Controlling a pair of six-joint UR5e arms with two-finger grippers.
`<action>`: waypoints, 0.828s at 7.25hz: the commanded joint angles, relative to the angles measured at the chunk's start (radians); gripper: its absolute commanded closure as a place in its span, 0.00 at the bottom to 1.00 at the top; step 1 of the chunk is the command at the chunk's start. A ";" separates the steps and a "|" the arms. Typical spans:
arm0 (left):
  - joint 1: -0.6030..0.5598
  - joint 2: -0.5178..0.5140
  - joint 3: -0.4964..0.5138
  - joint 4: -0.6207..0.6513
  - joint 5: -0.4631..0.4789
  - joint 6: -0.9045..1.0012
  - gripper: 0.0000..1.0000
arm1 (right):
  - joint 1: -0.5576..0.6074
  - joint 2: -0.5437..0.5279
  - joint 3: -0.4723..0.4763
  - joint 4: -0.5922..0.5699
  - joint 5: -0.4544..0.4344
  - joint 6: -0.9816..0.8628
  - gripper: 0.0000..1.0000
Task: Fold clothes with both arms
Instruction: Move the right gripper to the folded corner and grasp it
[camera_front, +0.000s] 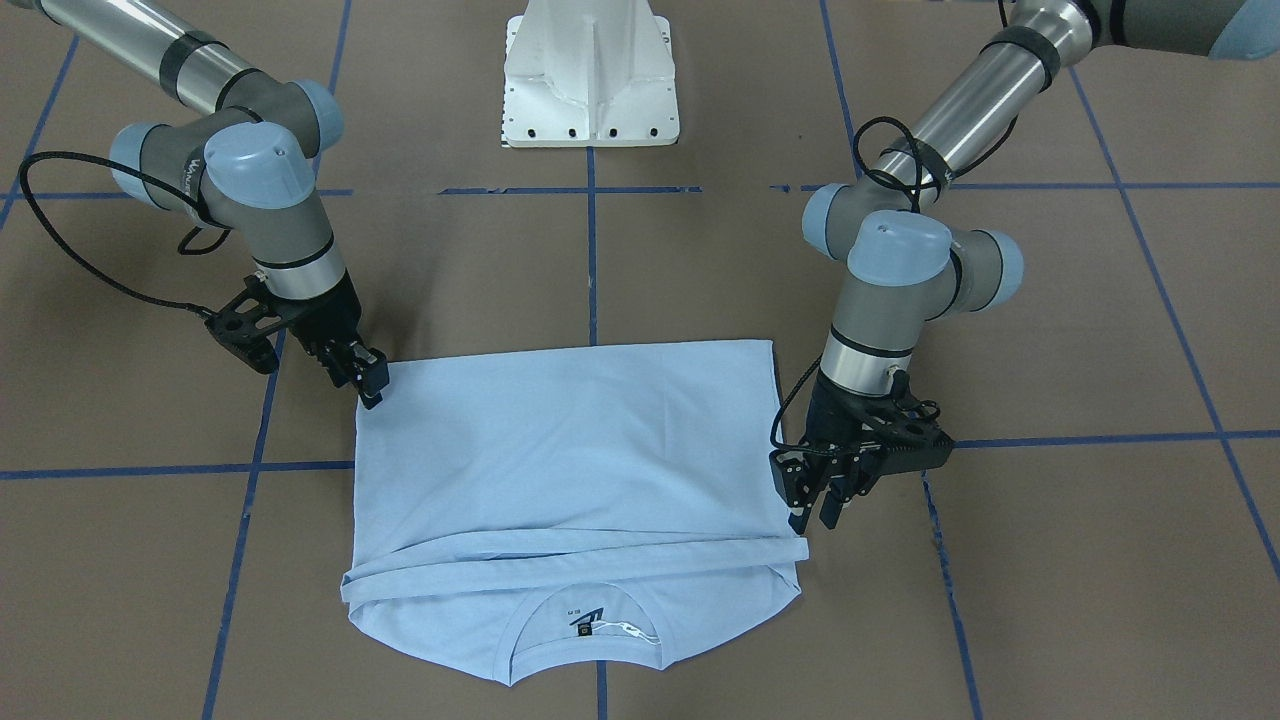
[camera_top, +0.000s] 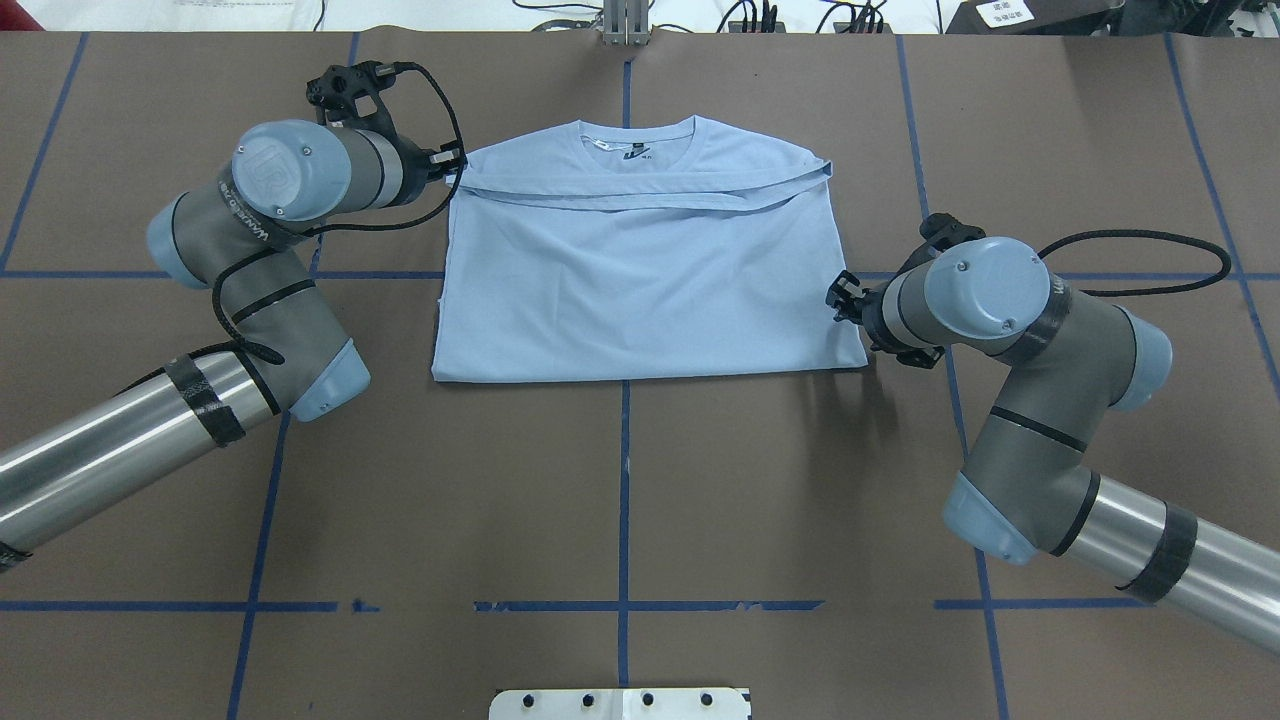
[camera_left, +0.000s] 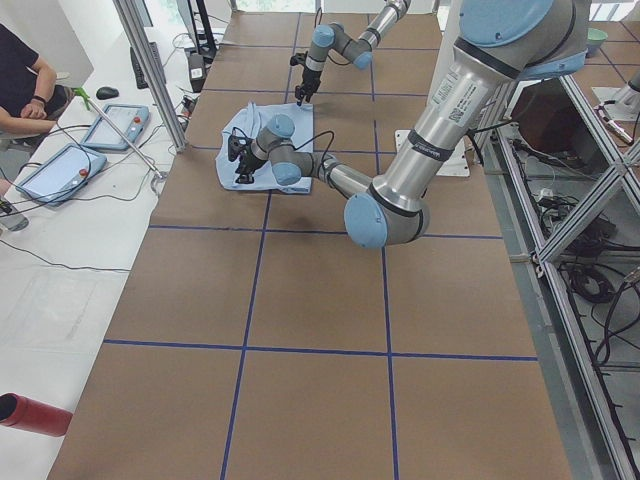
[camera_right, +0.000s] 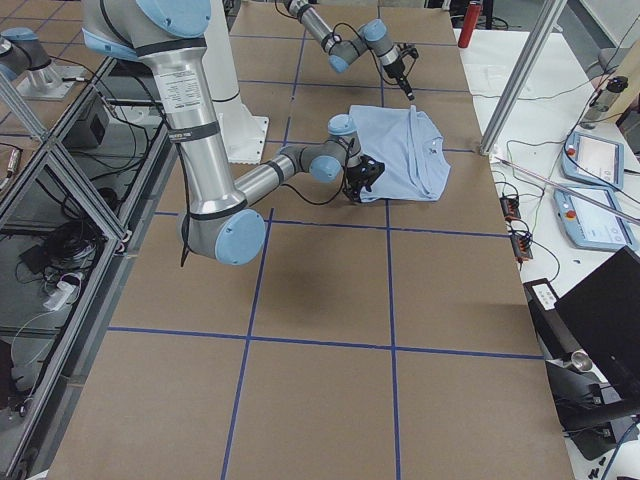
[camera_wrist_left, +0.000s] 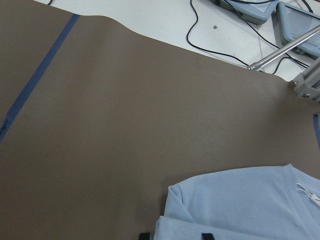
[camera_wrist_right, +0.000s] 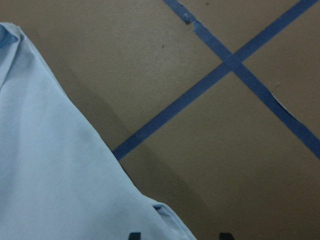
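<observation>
T-shirt (camera_top: 640, 290) lies flat on the bench (camera_top: 800, 500), about mid-width, collar end away from the robot, dark neck label (camera_front: 585, 630) showing inside the collar. Sleeves are turned in and make a narrow band (camera_front: 580, 550) across the chest just below the collar, so the outline is close to a rectangle. The edge nearest the robot is clean and straight; can't tell if it's a fold or the hem itself. Left arm (camera_top: 265, 290) sits at the far corner on its side, where the band end meets the side edge. Its jaws point down, parted to a middling width, and the wrist view shows the cloth edge between the tips, nothing pinched. Right arm (camera_top: 1030, 400) is at the near corner on its side, jaws likewise parted, tips straddling the corner, not closed on it. So diagonal corners, one each, which keeps the arms from crossing. My read: sleeve step done, body fold pending. A lengthwise fold wants both arms on the same end, so one probably has to relocate. Risk: the cloth is thin, so a pinch at the band end may catch only the top layer and drag the sleeve fold open. Blue tape line (camera_top: 625, 480) marks the centre; the shirt sits roughly square on it.
</observation>
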 joint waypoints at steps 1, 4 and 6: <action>0.001 0.000 -0.011 0.005 0.001 -0.003 0.55 | -0.016 -0.012 0.003 0.000 0.000 0.002 0.39; -0.001 0.000 -0.010 0.007 0.001 -0.004 0.55 | -0.028 -0.036 0.039 -0.003 0.008 0.002 0.71; 0.001 0.001 -0.010 0.005 0.001 -0.006 0.55 | -0.033 -0.050 0.045 -0.003 0.018 0.002 1.00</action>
